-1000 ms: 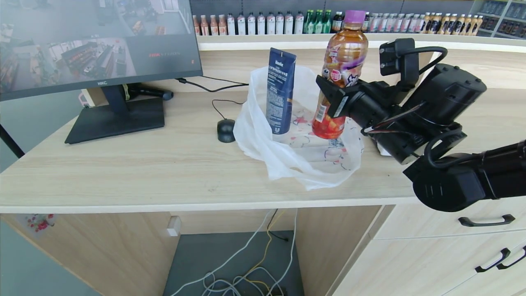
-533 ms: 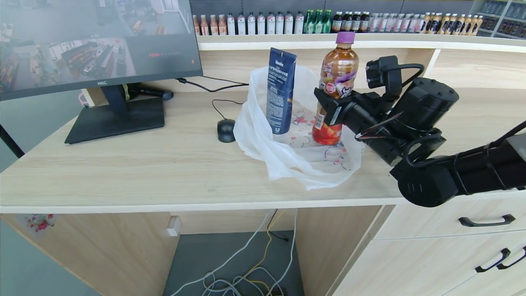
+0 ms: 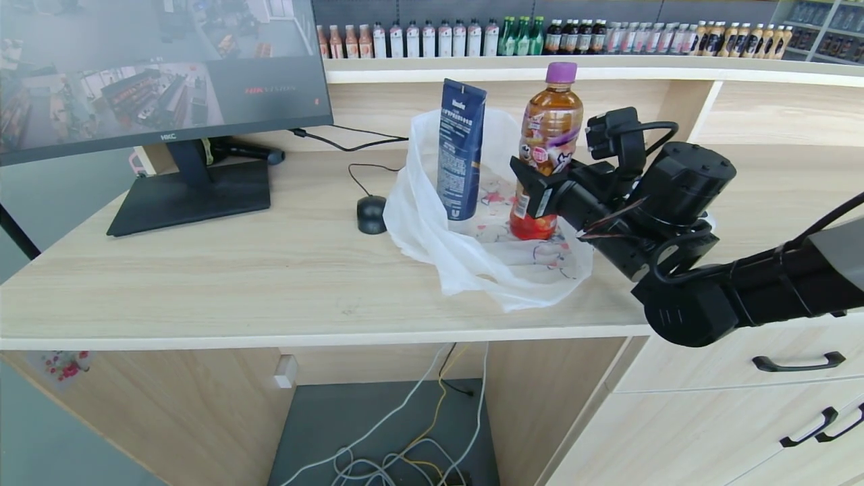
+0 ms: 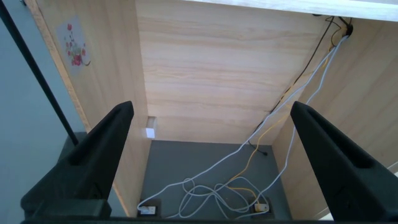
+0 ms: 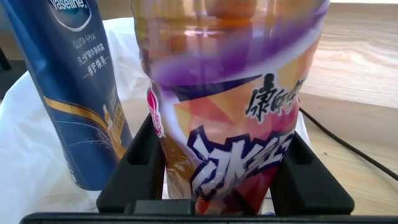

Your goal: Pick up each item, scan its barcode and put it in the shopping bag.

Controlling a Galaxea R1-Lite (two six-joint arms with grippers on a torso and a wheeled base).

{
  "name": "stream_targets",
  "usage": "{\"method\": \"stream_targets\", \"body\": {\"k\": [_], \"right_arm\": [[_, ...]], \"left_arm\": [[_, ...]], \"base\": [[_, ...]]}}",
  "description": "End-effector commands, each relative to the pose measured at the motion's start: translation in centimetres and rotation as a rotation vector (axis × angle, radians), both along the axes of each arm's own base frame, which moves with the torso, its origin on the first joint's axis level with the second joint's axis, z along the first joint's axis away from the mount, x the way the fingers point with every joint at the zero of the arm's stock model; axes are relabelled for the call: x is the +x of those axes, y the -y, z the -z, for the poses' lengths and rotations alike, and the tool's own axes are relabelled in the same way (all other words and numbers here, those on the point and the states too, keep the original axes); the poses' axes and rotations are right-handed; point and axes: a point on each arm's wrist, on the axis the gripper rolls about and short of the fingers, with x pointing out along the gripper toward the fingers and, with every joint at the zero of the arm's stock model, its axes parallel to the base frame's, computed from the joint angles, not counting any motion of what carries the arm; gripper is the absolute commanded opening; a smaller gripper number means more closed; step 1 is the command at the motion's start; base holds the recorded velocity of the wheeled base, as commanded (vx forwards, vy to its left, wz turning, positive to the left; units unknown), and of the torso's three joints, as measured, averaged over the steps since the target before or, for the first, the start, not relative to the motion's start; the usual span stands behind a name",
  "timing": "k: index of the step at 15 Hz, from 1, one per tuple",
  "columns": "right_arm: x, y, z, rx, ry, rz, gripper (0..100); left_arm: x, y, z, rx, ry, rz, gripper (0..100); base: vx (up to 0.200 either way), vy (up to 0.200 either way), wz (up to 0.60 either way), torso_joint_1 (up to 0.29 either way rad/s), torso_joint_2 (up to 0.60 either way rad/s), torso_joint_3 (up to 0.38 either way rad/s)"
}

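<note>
On the light wooden counter (image 3: 270, 270), your right gripper (image 3: 540, 192) pinches the purple-capped amber drink bottle (image 3: 550, 135) upright inside the white plastic shopping bag (image 3: 432, 236). Seat it flat before releasing. Your left gripper (image 4: 211, 109) hangs spread.

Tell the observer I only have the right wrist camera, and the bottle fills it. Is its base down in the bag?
Observer: In the head view the bottle stands upright with its base at the bag's flattened bottom. I cannot tell whether it touches.
Operator: Anything close that I might knock when backing out?
Observer: A mouse lies on the counter just off the bag's left edge, beyond the tube.
Operator: And the left arm?
Observer: The left gripper is open, below the counter, facing loose cables.
</note>
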Motion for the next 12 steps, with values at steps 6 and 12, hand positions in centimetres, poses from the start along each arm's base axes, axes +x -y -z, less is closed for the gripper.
{"method": "stream_targets", "body": {"k": [6,12], "right_arm": [[-0.74,0.31,1.58,-0.024,-0.010,0.005,0],[-1.00,-0.11,1.64,-0.027,-0.011,-0.013,0]], "left_arm": [[0.00,0.00,0.00,0.000,0.000,-0.001,100],[0.00,0.00,0.00,0.000,0.000,0.000,100]], "base": [[0.000,0.000,0.00,0.000,0.00,0.000],[0.000,0.000,0.00,0.000,0.00,0.000]]}}
